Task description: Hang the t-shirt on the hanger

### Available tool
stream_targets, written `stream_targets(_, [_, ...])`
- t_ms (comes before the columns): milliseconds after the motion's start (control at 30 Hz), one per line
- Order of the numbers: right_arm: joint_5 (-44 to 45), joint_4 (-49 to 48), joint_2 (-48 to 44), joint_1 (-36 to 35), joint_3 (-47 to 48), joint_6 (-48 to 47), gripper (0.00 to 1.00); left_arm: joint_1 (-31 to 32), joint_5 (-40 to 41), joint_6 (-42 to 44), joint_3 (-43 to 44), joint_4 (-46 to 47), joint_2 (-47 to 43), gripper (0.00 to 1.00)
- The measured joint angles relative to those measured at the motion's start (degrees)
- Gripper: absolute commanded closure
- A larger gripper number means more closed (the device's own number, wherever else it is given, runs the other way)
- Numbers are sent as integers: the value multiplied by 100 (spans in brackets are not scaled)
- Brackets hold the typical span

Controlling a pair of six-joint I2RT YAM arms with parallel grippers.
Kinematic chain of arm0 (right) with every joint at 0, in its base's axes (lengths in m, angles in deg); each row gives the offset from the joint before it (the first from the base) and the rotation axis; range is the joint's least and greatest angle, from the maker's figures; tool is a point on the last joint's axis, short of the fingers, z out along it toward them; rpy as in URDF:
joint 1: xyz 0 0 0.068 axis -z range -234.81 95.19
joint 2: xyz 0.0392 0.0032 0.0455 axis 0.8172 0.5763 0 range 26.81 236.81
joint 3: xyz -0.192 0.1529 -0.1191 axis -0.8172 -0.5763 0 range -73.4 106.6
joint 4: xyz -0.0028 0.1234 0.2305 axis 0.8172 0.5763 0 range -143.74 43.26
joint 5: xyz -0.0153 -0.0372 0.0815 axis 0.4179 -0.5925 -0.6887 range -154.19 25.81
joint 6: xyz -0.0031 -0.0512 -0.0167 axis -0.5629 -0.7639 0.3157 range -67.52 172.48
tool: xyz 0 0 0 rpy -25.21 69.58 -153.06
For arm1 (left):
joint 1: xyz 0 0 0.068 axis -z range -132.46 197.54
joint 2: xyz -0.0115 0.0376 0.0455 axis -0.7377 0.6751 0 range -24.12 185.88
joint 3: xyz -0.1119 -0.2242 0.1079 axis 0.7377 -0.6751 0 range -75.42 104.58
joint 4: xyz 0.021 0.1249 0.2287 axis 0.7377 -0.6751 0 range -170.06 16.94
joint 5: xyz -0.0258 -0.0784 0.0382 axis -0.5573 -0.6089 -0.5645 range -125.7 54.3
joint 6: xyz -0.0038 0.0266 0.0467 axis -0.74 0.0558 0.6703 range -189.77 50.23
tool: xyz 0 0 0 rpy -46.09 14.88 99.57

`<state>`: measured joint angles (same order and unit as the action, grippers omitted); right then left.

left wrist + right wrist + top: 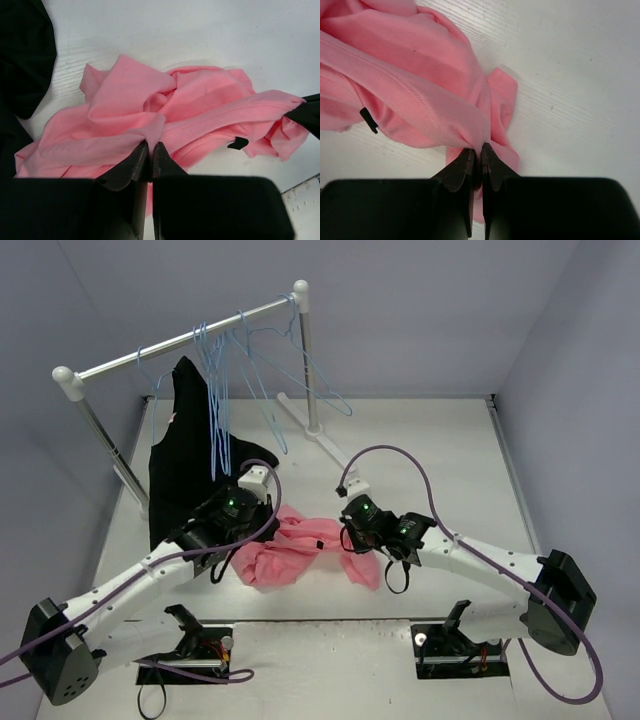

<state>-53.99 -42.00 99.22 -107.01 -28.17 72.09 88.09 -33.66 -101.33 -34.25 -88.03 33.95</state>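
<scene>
The salmon-pink t-shirt point(292, 550) lies bunched on the white table between the two arms. My left gripper point(247, 530) is shut on a fold at its left side; the left wrist view shows the cloth point(165, 107) pinched between the jaws. My right gripper point(347, 538) is shut on the ribbed edge at its right side, and the shirt point(415, 70) fills the left of the right wrist view. Several light-blue wire hangers point(262, 365) hang from the rail at the back; I cannot tell which one is the task's hanger.
A black garment point(185, 455) hangs from the rail point(190, 338) at the back left, its hem by my left arm; it shows in the left wrist view point(22, 55). The rack's post and foot point(310, 425) stand behind the shirt. Grey walls enclose the table.
</scene>
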Motion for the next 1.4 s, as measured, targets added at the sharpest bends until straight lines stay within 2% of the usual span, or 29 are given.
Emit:
stream_targets(33, [36, -28, 5, 0, -52, 17, 100, 0, 13, -22, -19, 63, 120, 94])
stream_targets(167, [109, -71, 5, 2, -134, 61, 93, 0, 71, -47, -18, 99, 363, 71])
stream_targets(233, [111, -113, 3, 2, -134, 57, 83, 0, 107, -20, 23, 42, 342, 60])
stream_targets(300, [115, -130, 3, 2, -131, 48, 71, 0, 144, 10, 126, -37, 281, 54])
stream_targets(400, [118, -121, -1, 2, -103, 12, 59, 0, 202, 86, 345, -204, 84, 47])
stream_targets(567, [94, -87, -66, 2, 244, -71, 48, 0, 211, 143, 672, -565, -316, 45])
stream_targets(733, [103, 18, -186, 10, 993, -340, 40, 0, 191, 286, 1008, -1094, -528, 44])
stream_targets(967, [80, 202, -61, 485, 2962, -1152, 33, 0, 217, 481, 1322, -1942, -822, 44])
stream_targets(1167, [-380, 45, 915, 1564, 4772, -1896, 31, 0, 207, 539, 1343, -2363, -1018, 37])
stream_targets(1400, [-1100, 145, 2450, 1719, 6061, -2505, 31, 0, 182, 537, 1347, -2590, -1045, 31])
